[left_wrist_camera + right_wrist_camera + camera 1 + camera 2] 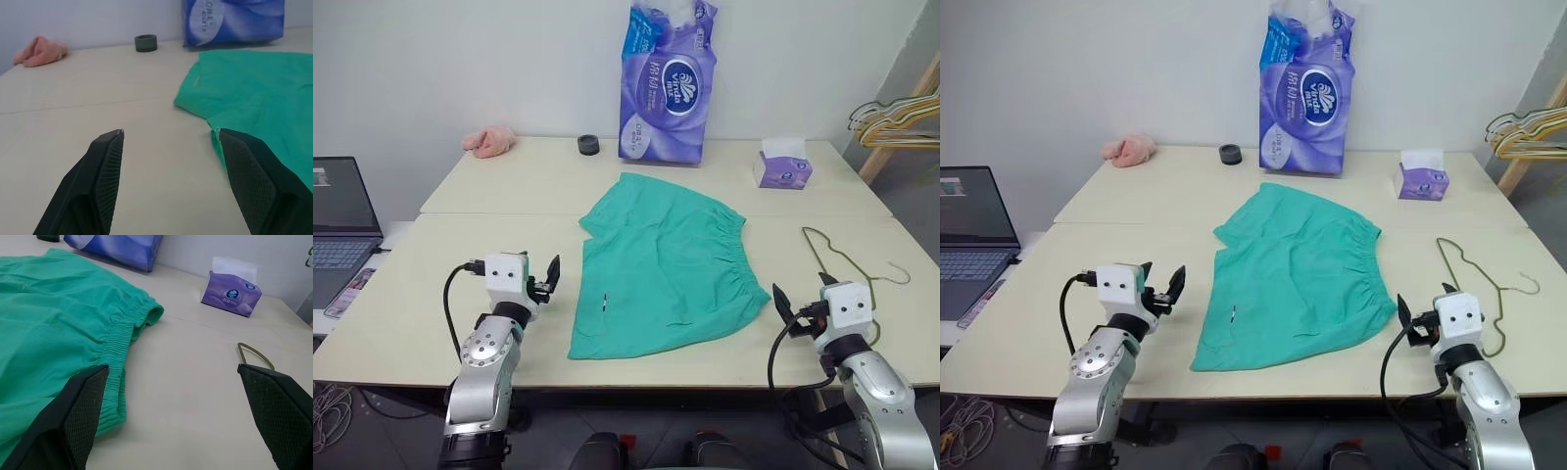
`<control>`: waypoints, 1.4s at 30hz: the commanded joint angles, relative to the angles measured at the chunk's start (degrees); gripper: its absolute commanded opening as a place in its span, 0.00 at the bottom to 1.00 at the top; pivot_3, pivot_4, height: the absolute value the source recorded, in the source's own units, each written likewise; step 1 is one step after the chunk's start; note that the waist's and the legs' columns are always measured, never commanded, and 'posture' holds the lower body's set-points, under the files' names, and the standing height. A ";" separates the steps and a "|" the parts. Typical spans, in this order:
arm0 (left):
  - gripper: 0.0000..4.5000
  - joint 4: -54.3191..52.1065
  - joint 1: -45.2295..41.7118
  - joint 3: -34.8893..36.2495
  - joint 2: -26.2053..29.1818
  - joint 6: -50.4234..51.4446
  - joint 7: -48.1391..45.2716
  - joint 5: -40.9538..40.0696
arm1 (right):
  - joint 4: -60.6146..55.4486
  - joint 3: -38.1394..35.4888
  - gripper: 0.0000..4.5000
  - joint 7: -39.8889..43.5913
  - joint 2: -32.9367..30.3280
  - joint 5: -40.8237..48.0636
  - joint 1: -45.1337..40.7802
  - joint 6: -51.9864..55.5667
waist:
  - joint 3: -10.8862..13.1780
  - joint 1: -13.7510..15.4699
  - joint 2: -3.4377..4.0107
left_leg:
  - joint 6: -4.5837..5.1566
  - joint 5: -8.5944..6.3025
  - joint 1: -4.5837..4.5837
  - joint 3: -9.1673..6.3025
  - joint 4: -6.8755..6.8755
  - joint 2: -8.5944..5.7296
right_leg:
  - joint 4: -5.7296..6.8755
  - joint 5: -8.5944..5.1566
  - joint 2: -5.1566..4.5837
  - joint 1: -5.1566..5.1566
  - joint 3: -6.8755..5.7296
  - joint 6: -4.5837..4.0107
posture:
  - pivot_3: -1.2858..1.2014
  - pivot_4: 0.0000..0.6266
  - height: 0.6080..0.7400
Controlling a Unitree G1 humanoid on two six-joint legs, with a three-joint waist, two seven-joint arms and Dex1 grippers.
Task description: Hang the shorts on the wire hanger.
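The teal-green shorts (661,264) lie flat in the middle of the table, waistband toward the right. The wire hanger (849,266), thin and olive-gold, lies flat on the table just right of them, hook toward the right edge. My left gripper (1162,277) hovers low over the table to the left of the shorts, open and empty; in the left wrist view the shorts (264,88) sit just beyond its right finger. My right gripper (801,292) is open and empty near the front edge, between the waistband (115,340) and the hanger's end (254,352).
At the back stand a purple tissue pack (668,78), a small tissue box (783,166), a black roll (589,146) and a pink cloth lump (489,142). A laptop (337,225) sits at the far left. Bunched hangers (896,122) hang at the far right.
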 commanded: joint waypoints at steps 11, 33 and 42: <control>0.99 -7.21 -5.50 -14.59 20.11 11.77 -35.91 -9.61 | -15.96 6.54 1.00 25.86 -20.70 9.93 5.71 6.96 | 0.37 -0.74 0.24 | 0.01 0.00 0.00 -0.09 -0.02 0.04 | -0.13 -0.21 0.02 -0.04 -0.14 0.11 | 0.51 0.09 1.00; 0.90 6.22 -14.51 -31.69 24.66 3.87 -49.91 5.79 | -20.12 8.78 1.00 25.40 -22.53 7.56 7.72 6.47 | 0.37 -3.49 0.20 | -0.01 -0.02 -0.07 -0.12 -0.03 0.06 | -0.18 -0.22 -0.01 -0.01 -0.13 0.22 | 0.47 0.08 1.00; 0.33 11.00 -16.14 -28.31 21.03 -0.90 -44.54 7.51 | -13.31 10.02 1.00 23.00 -24.01 -1.87 2.76 0.16 | 0.29 -3.27 0.18 | 0.00 0.00 0.13 -0.11 0.08 0.05 | -0.18 -0.14 -0.01 0.02 -0.11 0.33 | 0.47 0.08 1.00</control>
